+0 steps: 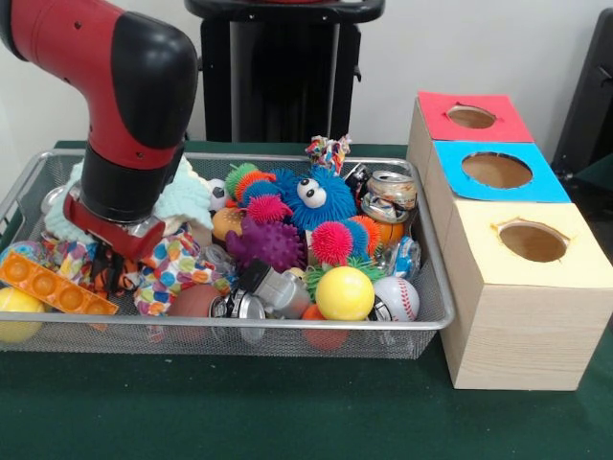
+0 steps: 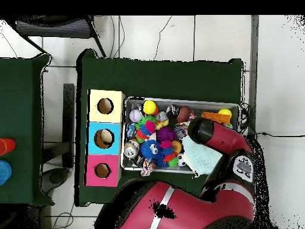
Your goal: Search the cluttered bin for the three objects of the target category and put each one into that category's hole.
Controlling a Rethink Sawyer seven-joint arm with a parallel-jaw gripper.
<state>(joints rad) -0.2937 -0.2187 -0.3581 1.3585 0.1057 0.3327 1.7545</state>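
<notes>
toys fill a wire bin point(image 1: 436, 321) on the green bench point(image 1: 239, 412). at the left end a yellow ball point(image 1: 17, 309) sits in the near corner, with a long orange tray of round bumps point(image 1: 56, 284) lying just beside it. above them the red and black arm point(image 1: 120, 105) comes down into the left part of the bin. its pincer point(image 1: 107, 233) is pushed down among a pale blue cloth point(image 1: 187, 199) and a cloth with bright dots point(image 1: 172, 268), so i cannot tell if it is released or clenched.

in the middle lie spiky balls: a purple one point(image 1: 266, 244), a pink one point(image 1: 331, 241), and a blue fuzzy toy with big eyes point(image 1: 308, 196). near the front wall sit a smooth yellow ball point(image 1: 345, 293) and a baseball point(image 1: 396, 298) just beside it. a squashed can point(image 1: 388, 196) lies at the far right end of the bin.

to the right of the bin stand three wooden boxes in a row, each with a round hole on top. the far one has a red top point(image 1: 474, 117), the middle one a blue top point(image 1: 496, 171), and the near one a pale yellow top point(image 1: 532, 241). they touch each other, and the near box stands right next to the bin.

from above, the arm point(image 2: 217, 134) covers one end of the bin point(image 2: 179, 100), and the three boxes point(image 2: 105, 137) line up along the other end.
</notes>
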